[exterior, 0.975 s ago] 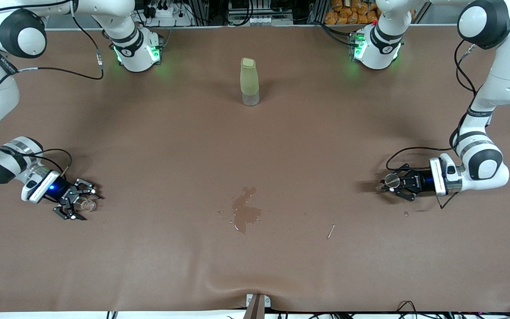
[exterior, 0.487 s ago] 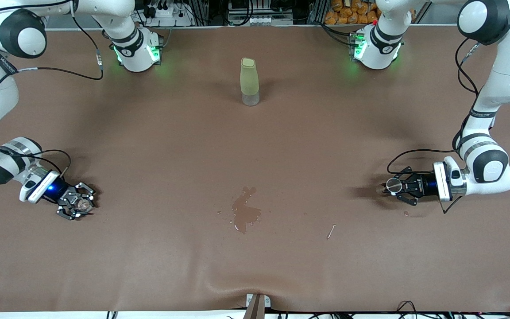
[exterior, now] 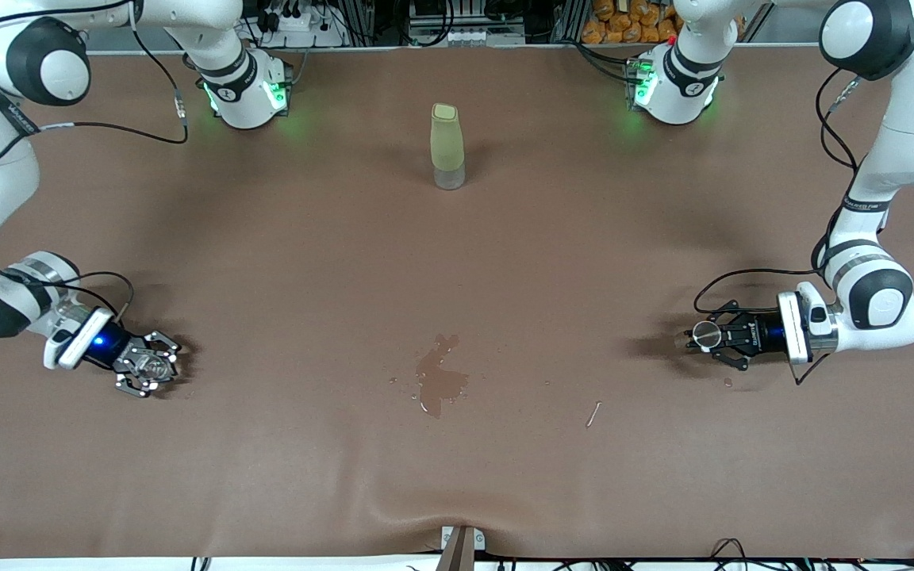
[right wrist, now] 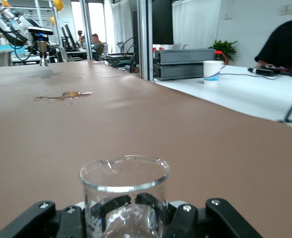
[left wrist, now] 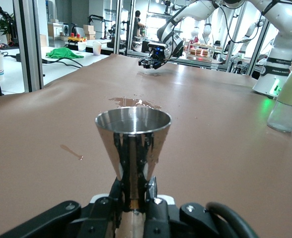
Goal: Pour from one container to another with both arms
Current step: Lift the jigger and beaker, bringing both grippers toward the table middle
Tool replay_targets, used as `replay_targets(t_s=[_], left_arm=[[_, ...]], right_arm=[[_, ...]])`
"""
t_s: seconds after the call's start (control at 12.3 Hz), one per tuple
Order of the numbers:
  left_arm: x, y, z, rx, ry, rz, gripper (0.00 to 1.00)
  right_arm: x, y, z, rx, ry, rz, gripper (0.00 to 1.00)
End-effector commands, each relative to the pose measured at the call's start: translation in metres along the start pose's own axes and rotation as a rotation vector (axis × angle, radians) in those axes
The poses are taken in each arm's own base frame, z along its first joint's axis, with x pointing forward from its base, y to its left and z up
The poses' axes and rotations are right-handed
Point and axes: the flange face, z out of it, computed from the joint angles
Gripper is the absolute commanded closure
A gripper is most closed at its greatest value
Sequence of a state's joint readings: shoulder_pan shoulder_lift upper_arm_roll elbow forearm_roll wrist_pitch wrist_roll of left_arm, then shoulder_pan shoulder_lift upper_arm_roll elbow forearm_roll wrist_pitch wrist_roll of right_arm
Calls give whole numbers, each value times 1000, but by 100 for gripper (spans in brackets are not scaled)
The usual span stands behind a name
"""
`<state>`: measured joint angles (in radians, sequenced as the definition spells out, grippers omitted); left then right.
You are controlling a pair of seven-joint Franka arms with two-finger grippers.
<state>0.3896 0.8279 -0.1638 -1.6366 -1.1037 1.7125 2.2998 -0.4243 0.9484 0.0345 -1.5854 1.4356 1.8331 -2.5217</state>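
My left gripper [exterior: 703,336] is shut on the waist of the small silver jigger [exterior: 706,335], low over the table at the left arm's end. The left wrist view shows the jigger [left wrist: 132,141] upright, rim up, with my left gripper [left wrist: 134,191] clamped on its narrow middle. My right gripper [exterior: 149,367] is shut on the tiny clear glass cup [exterior: 150,366], low over the right arm's end of the table. In the right wrist view the cup [right wrist: 124,191] stands upright between the black fingers [right wrist: 106,208] of the right gripper [right wrist: 131,214].
A tall pale-green bottle [exterior: 447,146] stands mid-table near the robot bases. A wet spill [exterior: 441,377] darkens the brown cloth between the two grippers. A small pale sliver [exterior: 593,413] and a droplet [exterior: 727,382] lie toward the left arm's end.
The right gripper shifted slightly toward the table's middle and closed on the glass. The left gripper drew a little toward its own end of the table with the jigger.
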Motion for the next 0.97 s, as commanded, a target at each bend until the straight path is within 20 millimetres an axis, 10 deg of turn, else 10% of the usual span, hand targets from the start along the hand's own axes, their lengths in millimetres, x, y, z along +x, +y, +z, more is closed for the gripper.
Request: replay_targets(t_s=[0.0, 0.89], left_arm=[[22, -7, 3, 11, 21, -21, 100], [76, -39, 39, 18, -43, -122, 100]], right_arm=[[23, 14, 27, 16, 21, -9, 100], [108, -28, 206, 79, 206, 66, 100]])
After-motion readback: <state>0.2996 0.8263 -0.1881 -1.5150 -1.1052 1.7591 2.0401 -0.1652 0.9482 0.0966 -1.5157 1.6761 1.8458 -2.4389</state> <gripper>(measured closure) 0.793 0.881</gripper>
